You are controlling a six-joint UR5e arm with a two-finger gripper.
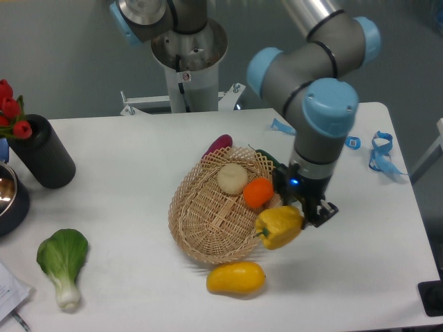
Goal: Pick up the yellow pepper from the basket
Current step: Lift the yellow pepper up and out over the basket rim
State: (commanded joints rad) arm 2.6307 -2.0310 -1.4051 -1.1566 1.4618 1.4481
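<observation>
The yellow pepper [279, 227] hangs in the air over the right rim of the basket [201, 221], stem pointing left. My gripper [299, 213] is shut on the pepper's right side. The tan wicker basket lies mid-table and holds an orange fruit [258, 193] and a pale round fruit [232, 178]. My arm comes down from the upper right, and the fingertips are partly hidden behind the pepper.
A smooth yellow mango-like fruit [236, 278] lies just in front of the basket. A dark green cucumber [271, 160] and a purple vegetable [219, 144] sit behind it. A bok choy [63, 263], black vase [43, 151], metal bowl [8, 197] stand left; blue tape pieces [380, 152] right.
</observation>
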